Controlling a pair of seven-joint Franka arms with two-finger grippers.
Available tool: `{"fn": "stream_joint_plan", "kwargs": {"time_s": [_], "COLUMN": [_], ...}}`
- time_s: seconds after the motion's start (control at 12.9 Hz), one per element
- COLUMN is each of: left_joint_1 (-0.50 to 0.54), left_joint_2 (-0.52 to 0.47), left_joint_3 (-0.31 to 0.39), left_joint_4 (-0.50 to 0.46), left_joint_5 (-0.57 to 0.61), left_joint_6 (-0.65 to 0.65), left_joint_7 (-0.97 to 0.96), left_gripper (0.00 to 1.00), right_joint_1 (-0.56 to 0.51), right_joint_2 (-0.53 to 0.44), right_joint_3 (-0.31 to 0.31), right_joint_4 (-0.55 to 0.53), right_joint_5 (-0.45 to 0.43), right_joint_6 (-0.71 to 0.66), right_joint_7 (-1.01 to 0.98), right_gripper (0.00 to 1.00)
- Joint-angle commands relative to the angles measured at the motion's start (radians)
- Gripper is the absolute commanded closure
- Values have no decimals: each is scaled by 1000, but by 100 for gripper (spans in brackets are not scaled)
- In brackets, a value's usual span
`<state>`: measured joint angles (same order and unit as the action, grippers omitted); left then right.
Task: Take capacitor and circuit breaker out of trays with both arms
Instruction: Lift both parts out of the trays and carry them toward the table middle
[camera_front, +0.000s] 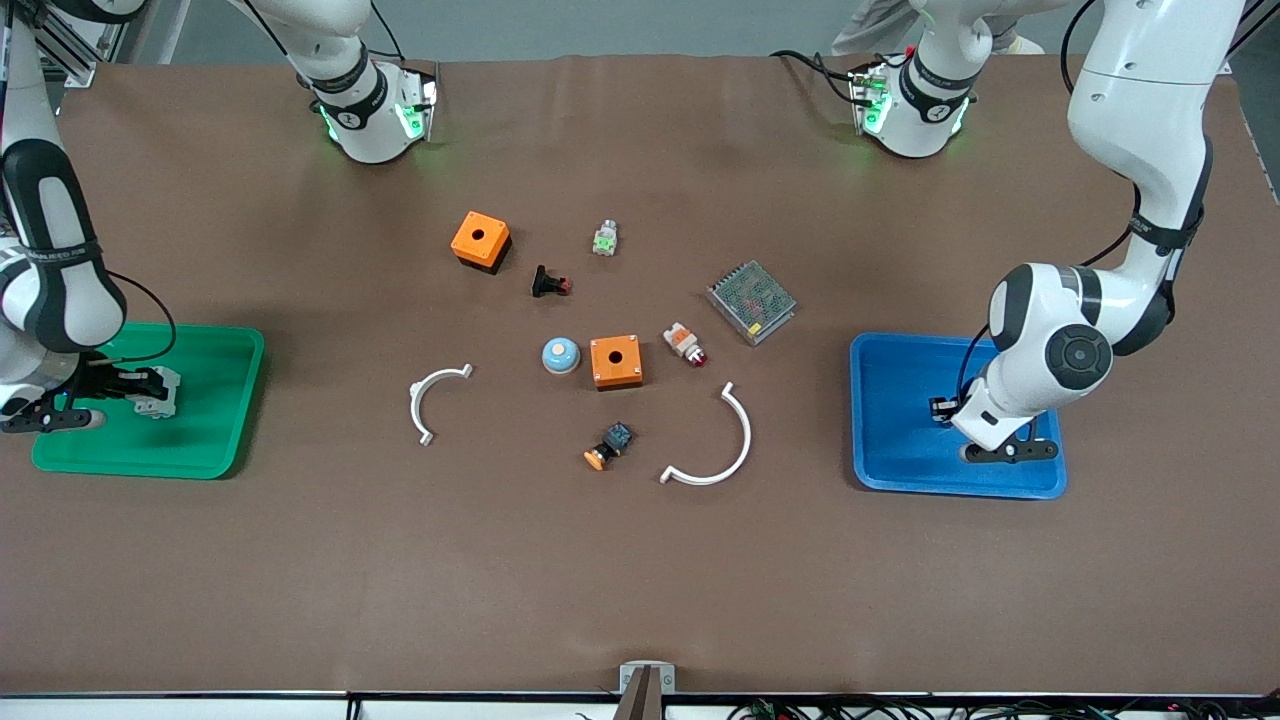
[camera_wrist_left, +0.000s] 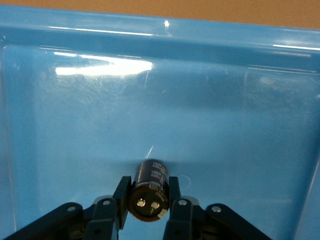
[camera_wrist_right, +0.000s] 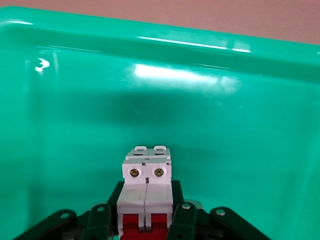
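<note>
Capacitor (camera_wrist_left: 148, 190) lies clamped between the left gripper (camera_wrist_left: 148, 204) jaws in the blue tray (camera_wrist_left: 150, 37), while right gripper (camera_wrist_right: 146, 212) jaws clasp the circuit breaker (camera_wrist_right: 146, 190) in the green tray (camera_wrist_right: 150, 42).

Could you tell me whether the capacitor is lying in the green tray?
No, the capacitor sits in the blue tray, clamped by the left gripper.

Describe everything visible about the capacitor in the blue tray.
The capacitor is a small black cylinder with pale printed markings on its side and a shiny end bearing two metal terminals. It lies on its side, low in the blue tray, terminal end toward the wrist camera. The left tool is shut on it, one finger on each side.
</note>
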<state>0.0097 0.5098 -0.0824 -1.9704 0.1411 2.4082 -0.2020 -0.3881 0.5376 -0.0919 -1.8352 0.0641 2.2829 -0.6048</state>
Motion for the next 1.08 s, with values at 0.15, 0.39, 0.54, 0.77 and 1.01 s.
{"fn": "stream_joint_plan", "kwargs": {"time_s": [0.15,0.39,0.54,0.77,1.01], "left_joint_1": [-4,-7,-5,-39,-134], "left_joint_2": [-37,-147,-169,-128,-39], "left_joint_3": [-5,-55,-126,-200,-208], "left_joint_4": [-7,13,82,241,390], "left_joint_5": [23,9,6,-26,-60], "left_joint_6": [-4,-215,-340,-454,-459], "left_joint_7": [-20,-22,-110,-267,-426], "left_gripper": [81,81,81,81,81], "right_joint_1": [173,351,473,604,742], "right_joint_2": [-154,-189,-183,-165,-93], "right_joint_3": [1,3,3,1,0], "right_joint_4": [128,120,119,119,117], "right_joint_5": [33,33,37,132,131], "right_joint_6": [-356,-378,-358,-280,-148], "right_joint_7": [171,463,644,721,874], "right_gripper": [100,100,100,100,100]}}
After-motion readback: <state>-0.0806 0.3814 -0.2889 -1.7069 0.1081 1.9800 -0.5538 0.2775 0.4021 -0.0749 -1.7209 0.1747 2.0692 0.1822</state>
